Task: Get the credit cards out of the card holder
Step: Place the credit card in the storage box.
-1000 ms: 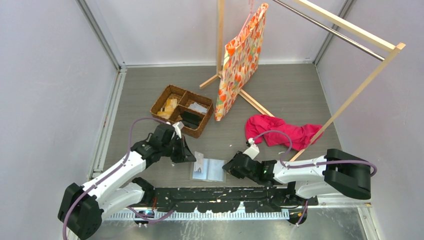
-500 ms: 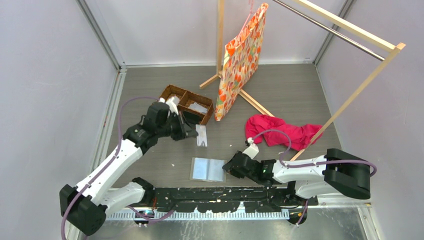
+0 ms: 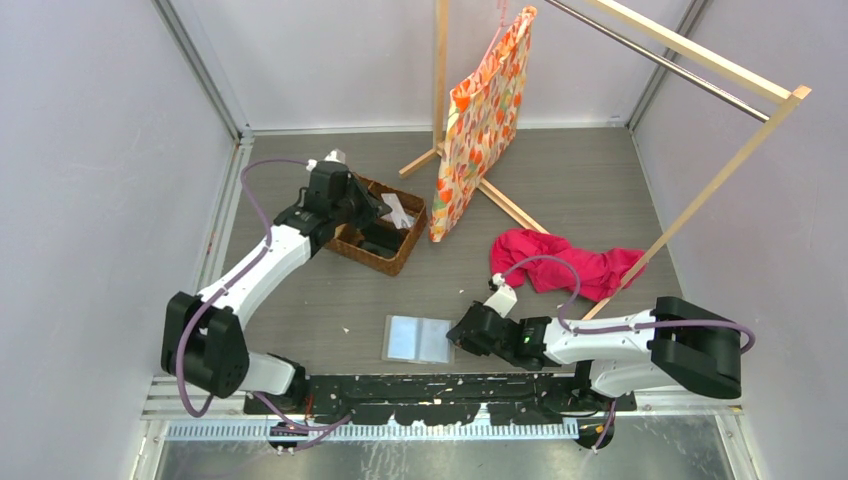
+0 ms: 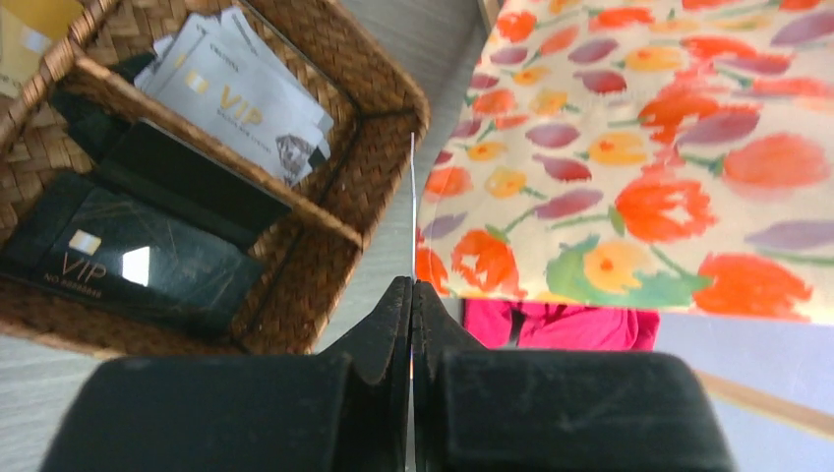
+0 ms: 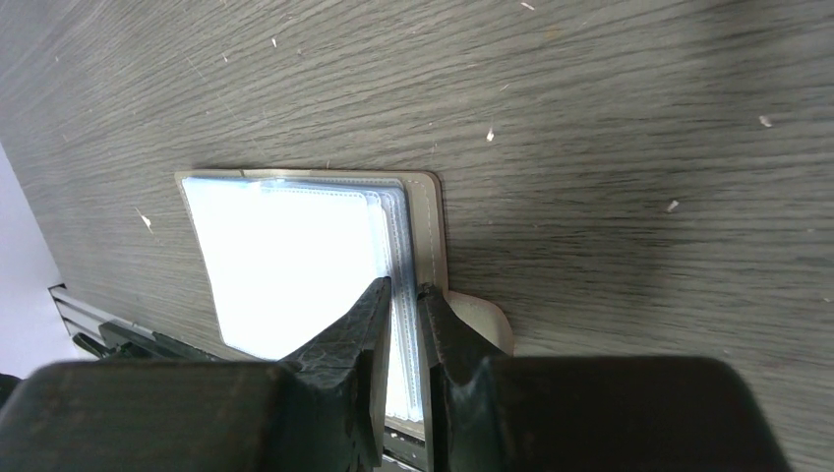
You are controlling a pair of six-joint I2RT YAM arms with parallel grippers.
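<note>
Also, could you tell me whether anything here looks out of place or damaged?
Only the red cloth stands out: it lies crumpled on the table by the wooden rack rather than hanging. Nothing looks spilled or damaged.

Plain pale lilac-grey walls (image 3: 90, 150), met at the back corners by aluminium rails (image 3: 204, 75), close in a grey wood-grain table top (image 3: 560, 180) under soft, even light. Ahead and to the right of the left gripper (image 4: 411, 295) an orange floral bag (image 4: 629, 147) hangs by a pale wooden rack (image 3: 700, 197). Well beyond the right gripper (image 5: 398, 295), a pink cloth (image 3: 570, 262) lies crumpled at the rack's slanting leg.
</note>
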